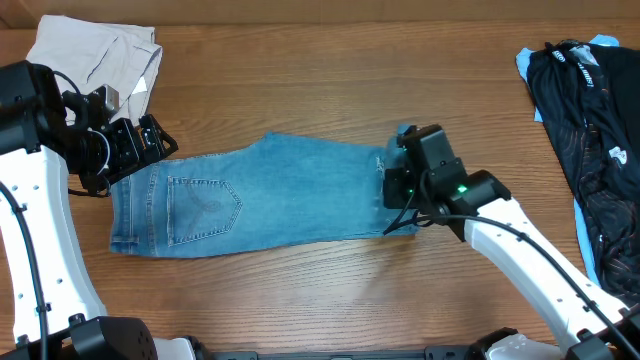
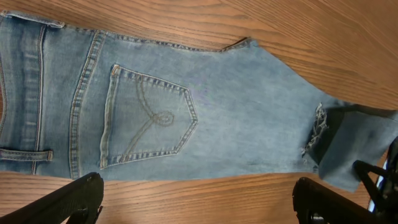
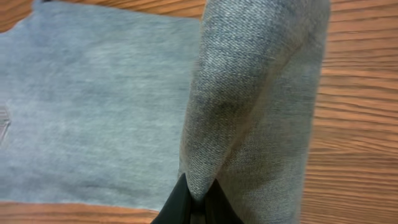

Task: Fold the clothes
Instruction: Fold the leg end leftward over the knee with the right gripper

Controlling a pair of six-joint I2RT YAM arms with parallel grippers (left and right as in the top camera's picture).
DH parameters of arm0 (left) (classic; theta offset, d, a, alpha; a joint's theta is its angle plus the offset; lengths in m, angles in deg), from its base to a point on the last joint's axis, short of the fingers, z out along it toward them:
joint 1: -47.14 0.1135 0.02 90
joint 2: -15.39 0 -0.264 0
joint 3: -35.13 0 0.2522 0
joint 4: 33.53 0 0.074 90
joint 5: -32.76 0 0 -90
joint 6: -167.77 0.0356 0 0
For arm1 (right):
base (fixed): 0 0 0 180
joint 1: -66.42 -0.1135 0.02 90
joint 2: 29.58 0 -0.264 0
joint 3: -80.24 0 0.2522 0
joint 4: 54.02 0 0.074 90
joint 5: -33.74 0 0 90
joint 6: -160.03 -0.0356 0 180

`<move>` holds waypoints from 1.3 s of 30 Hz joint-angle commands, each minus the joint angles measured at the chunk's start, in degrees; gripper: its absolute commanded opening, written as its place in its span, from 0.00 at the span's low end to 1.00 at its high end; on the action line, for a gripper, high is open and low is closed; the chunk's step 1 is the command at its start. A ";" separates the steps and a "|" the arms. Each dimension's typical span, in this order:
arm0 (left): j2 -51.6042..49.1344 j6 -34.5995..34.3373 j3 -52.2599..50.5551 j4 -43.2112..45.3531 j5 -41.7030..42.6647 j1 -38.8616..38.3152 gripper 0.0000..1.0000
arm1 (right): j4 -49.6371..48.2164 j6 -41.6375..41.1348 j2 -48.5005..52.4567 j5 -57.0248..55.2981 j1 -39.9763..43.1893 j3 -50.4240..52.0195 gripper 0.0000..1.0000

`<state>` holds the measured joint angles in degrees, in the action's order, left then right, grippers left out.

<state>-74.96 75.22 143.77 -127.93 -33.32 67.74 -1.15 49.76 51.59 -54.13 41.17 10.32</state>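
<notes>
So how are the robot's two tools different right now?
The left tool is wide open and holds nothing; the right tool is shut, pinching the jeans. The left tool is at the waist end, the right tool at the folded leg end. Both are black.

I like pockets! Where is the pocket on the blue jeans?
In the overhead view the stitched pocket is at the left end of the jeans, close to the left gripper.

Bare table [image 1: 320, 80] lies open behind and in front of the jeans [image 1: 270, 190], while a beige garment [image 1: 95, 55] crowds the far left corner and dark clothes [image 1: 590, 150] line the right edge.
</notes>
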 commanded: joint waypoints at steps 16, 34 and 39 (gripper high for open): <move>-0.42 0.87 0.00 -0.17 -0.35 -0.44 1.00 | -7.80 -1.27 6.54 4.00 -8.90 -1.66 0.04; -0.42 0.87 0.00 -0.39 -0.35 -0.44 1.00 | -13.44 -3.93 10.29 5.66 -8.68 -3.80 0.37; -0.42 0.87 0.00 -0.79 -0.35 -0.44 1.00 | -2.43 -3.41 10.25 0.61 -5.68 -11.06 0.19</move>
<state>-74.96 75.22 143.77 -128.43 -33.36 67.74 -7.20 45.85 61.88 -49.78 33.10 5.12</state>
